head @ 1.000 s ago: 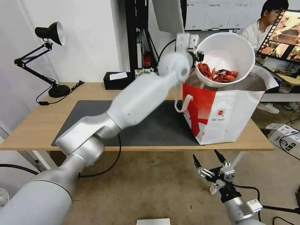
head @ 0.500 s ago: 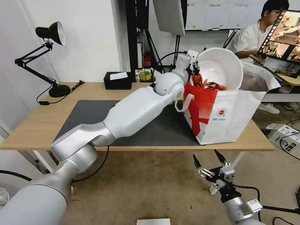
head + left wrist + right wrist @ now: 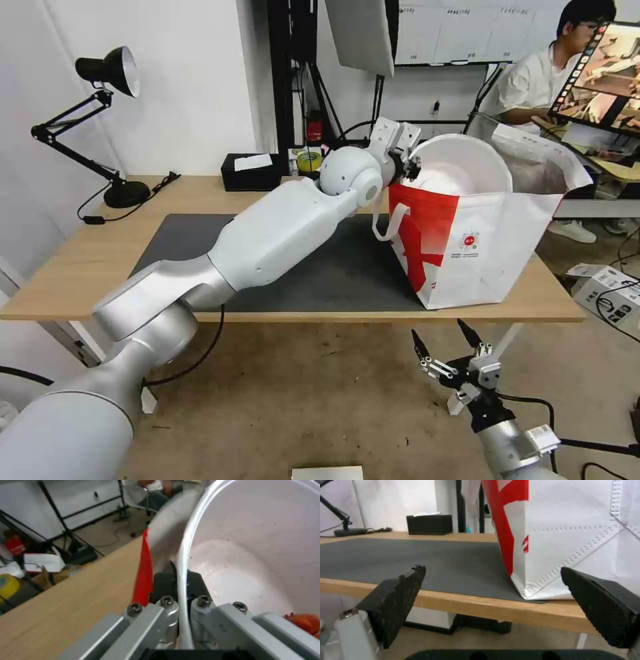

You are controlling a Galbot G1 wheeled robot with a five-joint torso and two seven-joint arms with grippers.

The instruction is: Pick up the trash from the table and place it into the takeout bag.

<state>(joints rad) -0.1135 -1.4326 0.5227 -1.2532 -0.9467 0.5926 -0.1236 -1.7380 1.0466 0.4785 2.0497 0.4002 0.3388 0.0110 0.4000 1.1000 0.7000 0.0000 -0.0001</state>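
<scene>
My left pincer (image 3: 180,600) pinches the rim of the white bowl (image 3: 460,167), tilted inside the takeout bag (image 3: 480,247) on the surface's (image 3: 200,193) right. I worry its rim snags the bag wall, spilling the red scraps (image 3: 305,623). My right pincer (image 3: 448,347) hangs open below the near edge.

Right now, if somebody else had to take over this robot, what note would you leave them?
Left gripper: shut on the rim of the white bowl, which is tilted and partly down inside the takeout bag; red scraps are in it.
Right gripper: open, parked below the table edge.
Done: no other trash is visible on the mat.
Left: release the bowl and withdraw.
</scene>
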